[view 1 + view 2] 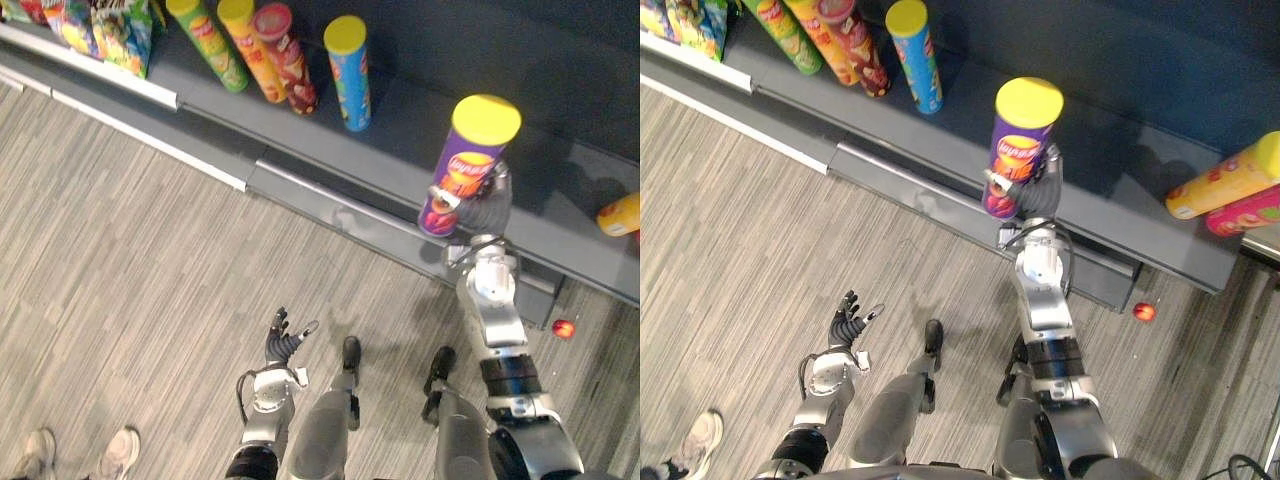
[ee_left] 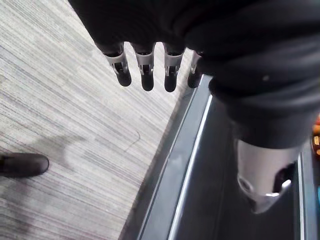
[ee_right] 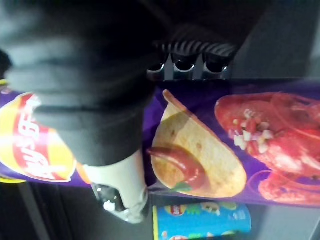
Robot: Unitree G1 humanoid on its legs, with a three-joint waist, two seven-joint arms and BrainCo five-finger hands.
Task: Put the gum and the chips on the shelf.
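A: Left eye view, stock?
B: One chip can (image 1: 468, 170), purple with a yellow lid, upright in the right hand (image 1: 487, 207), low over the front of the shelf (image 1: 400, 115). Whether its base touches: cannot tell. Four cans stand at the back: green can (image 1: 208, 45), orange can (image 1: 250, 50), red can (image 1: 288, 60), blue can (image 1: 348, 75). Snack bags (image 1: 100, 30) at the far end, count unclear. The left hand (image 1: 285, 340) hangs low over the floor (image 1: 150, 250), well apart from the shelf. One small red thing (image 1: 563, 328) lies on the floor near the shelf foot; gum or not, cannot tell.
A: Right eye view?
B: It adds two cans standing upright at the shelf's right end: yellow can (image 1: 1230, 180), pink can (image 1: 1245, 212). That makes six shelved, one in hand.
A: Left wrist view?
B: Fingers (image 2: 145, 75) straight, holding nothing.
A: Right wrist view?
B: Fingers (image 3: 186, 62) and thumb wrapped round the chip can's middle. Handling, by judgement: light, a stiff tube with smooth sides, tall and narrow, so easily tipped. A mid-body hold suits it, firm without crushing.
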